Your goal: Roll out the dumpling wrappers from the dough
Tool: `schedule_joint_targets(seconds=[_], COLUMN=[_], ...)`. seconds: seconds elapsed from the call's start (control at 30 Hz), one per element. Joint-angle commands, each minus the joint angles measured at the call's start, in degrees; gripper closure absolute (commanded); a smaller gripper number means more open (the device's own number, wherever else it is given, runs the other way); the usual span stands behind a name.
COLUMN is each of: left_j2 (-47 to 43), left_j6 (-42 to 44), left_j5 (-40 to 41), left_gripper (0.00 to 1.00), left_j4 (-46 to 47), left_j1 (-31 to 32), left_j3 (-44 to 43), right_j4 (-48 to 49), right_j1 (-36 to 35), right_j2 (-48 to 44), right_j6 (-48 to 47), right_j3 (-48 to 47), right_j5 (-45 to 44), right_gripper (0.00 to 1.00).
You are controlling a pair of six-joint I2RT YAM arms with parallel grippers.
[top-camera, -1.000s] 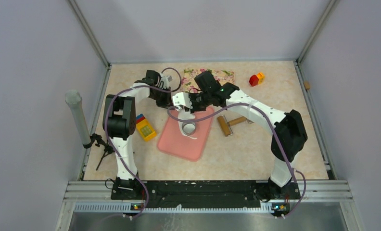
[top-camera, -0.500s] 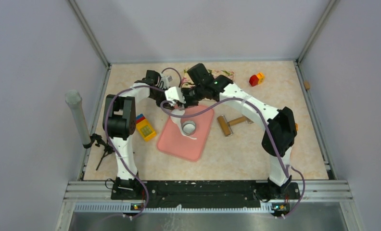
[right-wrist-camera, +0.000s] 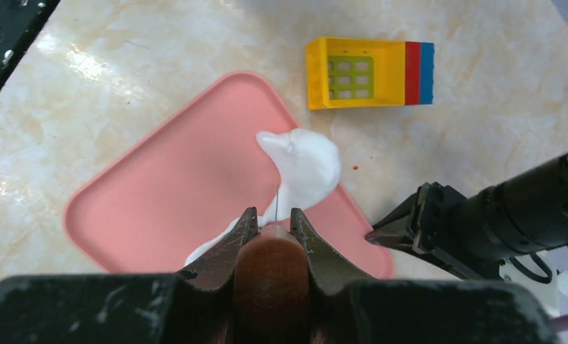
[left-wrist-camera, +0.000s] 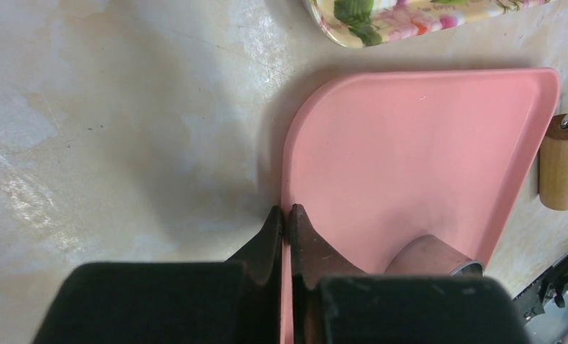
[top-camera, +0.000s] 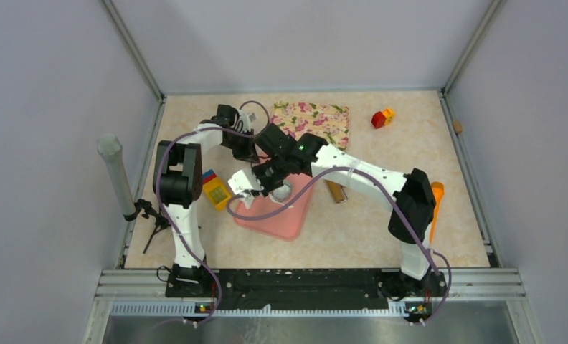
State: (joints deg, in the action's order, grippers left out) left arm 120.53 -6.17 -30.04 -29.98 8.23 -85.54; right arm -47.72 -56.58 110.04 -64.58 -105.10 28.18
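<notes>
My left end effector [left-wrist-camera: 285, 215] was pinched shut on the far rim of the mat [left-wrist-camera: 410, 143], which lay nearer the surface's left edge. My right end effector [right-wrist-camera: 272, 215] was clamped narrow around what looked like a brown handle. The dough [right-wrist-camera: 306, 168] sat on the mat's side facing the left edge, a ragged, stretched lump. I saw no finished wrapper, so I judged the work barely begun. Rolling and cutting both remained, and the pin [left-wrist-camera: 562, 163] lay off the mat.
</notes>
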Motion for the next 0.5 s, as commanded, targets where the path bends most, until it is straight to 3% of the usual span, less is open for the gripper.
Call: schedule_joint_targets(seconds=[0.0, 0.13, 0.47], left_j2=[1.46, 1.46, 1.40], left_j6=[-1.09, -1.12, -1.28], left_j5=[-0.19, -0.28, -0.19], left_gripper=[1.00, 1.00, 1.00], left_j4=[1.58, 1.58, 1.72], left_j1=[-0.49, -0.49, -0.58], left_j3=[0.58, 0.56, 0.72], right_j4=[-4.78, -1.89, 3.96], right_j1=[-3.01, -5.58, -6.57], right_j2=[-6.02, -8.56, -6.15], right_j6=[-1.41, 1.27, 6.52], right_j3=[4.73, 7.64, -2.81], right_j5=[-0.87, -5.90, -14.50], right_gripper=[1.00, 1.00, 1.00])
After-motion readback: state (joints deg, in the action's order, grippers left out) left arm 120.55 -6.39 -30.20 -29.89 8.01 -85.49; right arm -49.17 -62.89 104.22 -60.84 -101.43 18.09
